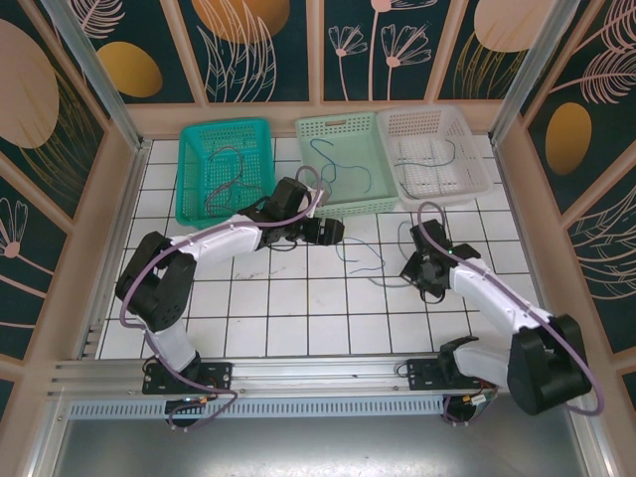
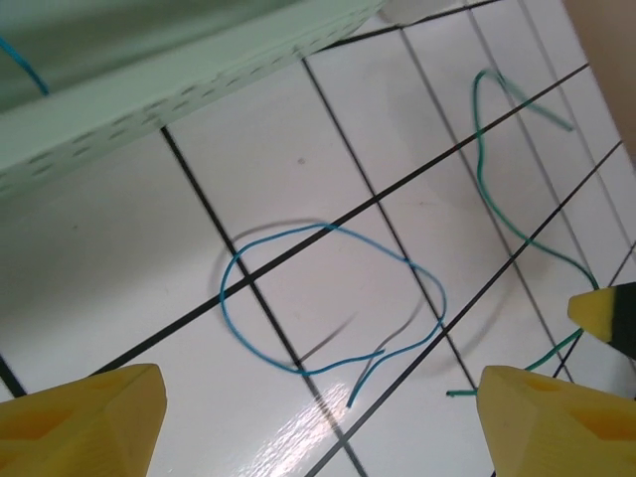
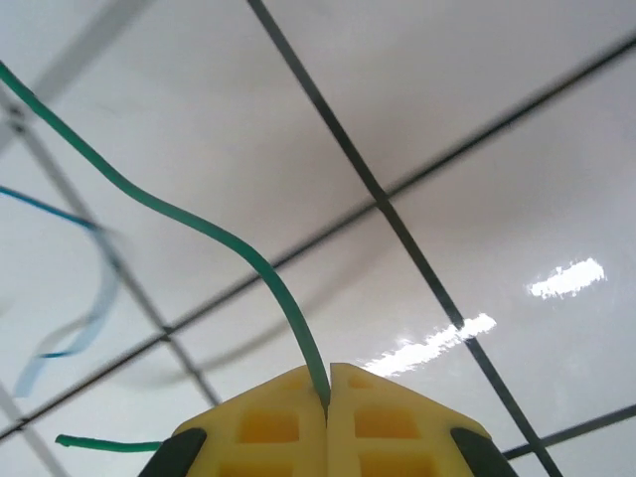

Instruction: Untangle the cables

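Right jaws are pressed together, pinching the green cable (image 3: 199, 225), whose long axis climbs from them toward the frame's upper left. Left jaws are spread. Between them the blue cable (image 2: 328, 228) loops on the tiled tabletop (image 2: 119, 248) at centre frame, its loose end pointing down.

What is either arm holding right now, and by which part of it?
The right gripper is shut on the green cable, pinching it partway along its length. The left gripper is open and holds nothing.
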